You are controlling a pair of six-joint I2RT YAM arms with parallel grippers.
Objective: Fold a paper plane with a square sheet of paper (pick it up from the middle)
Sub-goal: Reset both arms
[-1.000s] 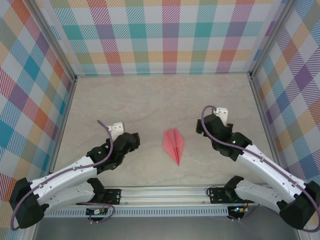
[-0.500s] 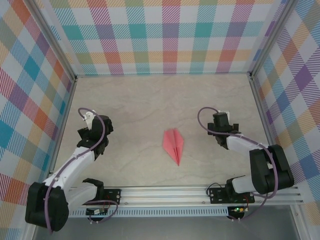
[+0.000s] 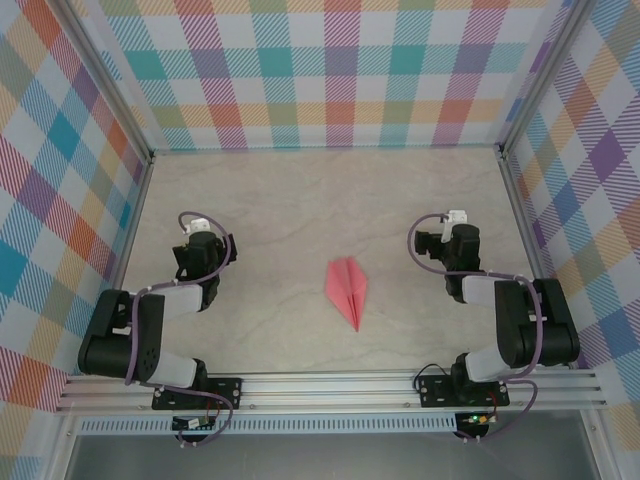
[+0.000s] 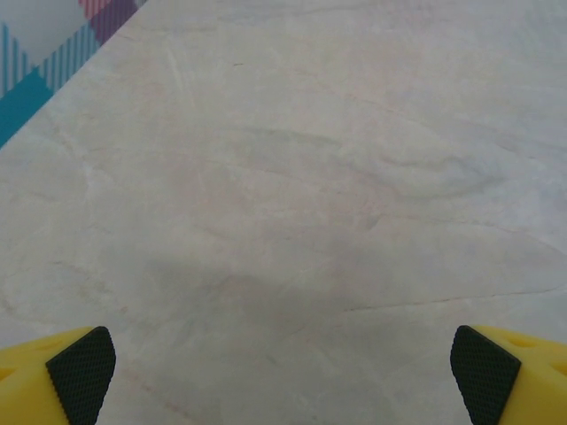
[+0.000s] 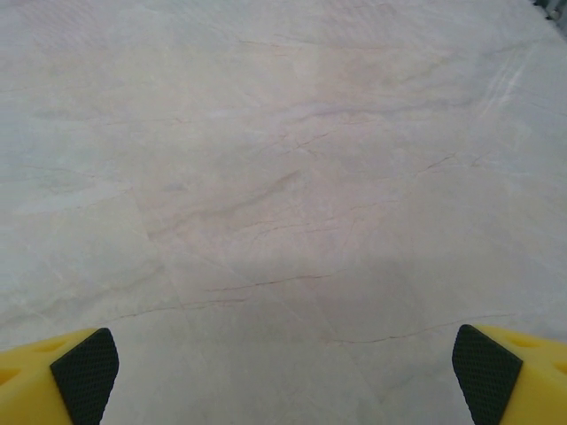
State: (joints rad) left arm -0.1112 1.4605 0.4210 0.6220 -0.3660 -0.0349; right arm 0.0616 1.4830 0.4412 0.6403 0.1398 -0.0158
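The slim salmon-pink folded paper plane looks feather-light and crushable, best pinched gently along its central ridge. The left gripper and right gripper gape empty.

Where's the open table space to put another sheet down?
The widest bare patch is the table between the back wall and the plane. Narrower strips run from the plane to the left gripper and the right gripper, both open, and to the front rail. It is crowded at both side edges, where the arms sit folded.

Beige marble-look table; pink paper plane flat near centre.
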